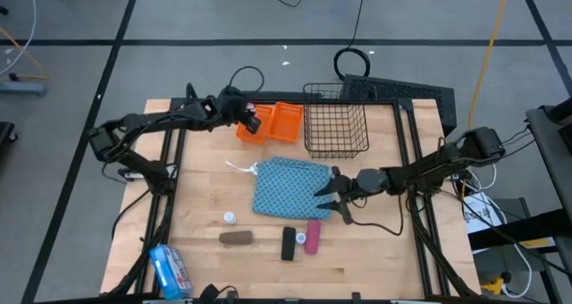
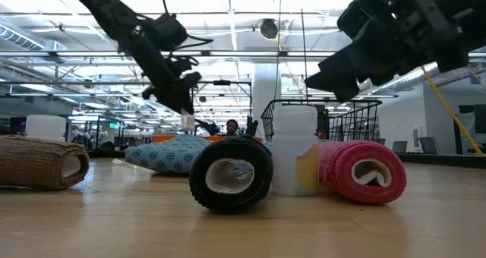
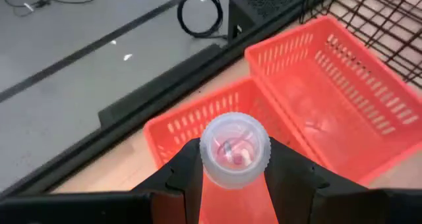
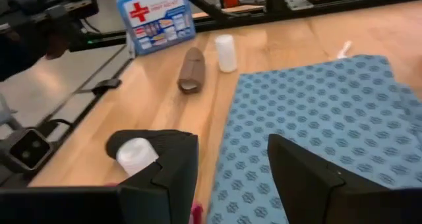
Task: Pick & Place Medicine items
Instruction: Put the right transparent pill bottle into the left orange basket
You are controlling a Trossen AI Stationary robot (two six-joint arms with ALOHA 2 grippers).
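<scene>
You see a pale wooden plank surface (image 1: 197, 206) carrying, near its centre, a soft blue patterned cloth (image 1: 286, 186). At the far edge stands a black wire basket (image 1: 336, 118), and beside it two orange slotted plastic bins (image 1: 271, 122) touching each other.

The left end effector (image 1: 252, 121) hangs above the orange bins and grasps a small translucent round bottle (image 3: 234, 148) between its fingers; the left wrist view shows the ribbed cap clamped on both sides.

The right end effector (image 1: 327, 193) is released, its fingers spread apart over the near right edge of the cloth, touching nothing you can confirm.

In front of the cloth lie the remaining items: a brown woven roll (image 1: 236, 238), a black ribbed roll (image 1: 289, 242), a pink roll (image 1: 313, 235), with a white bottle (image 1: 301, 240) between the last two, and another white bottle (image 1: 230, 218) apart

A blue and white first-aid packet (image 1: 168, 268) lies at the near left corner
</scene>
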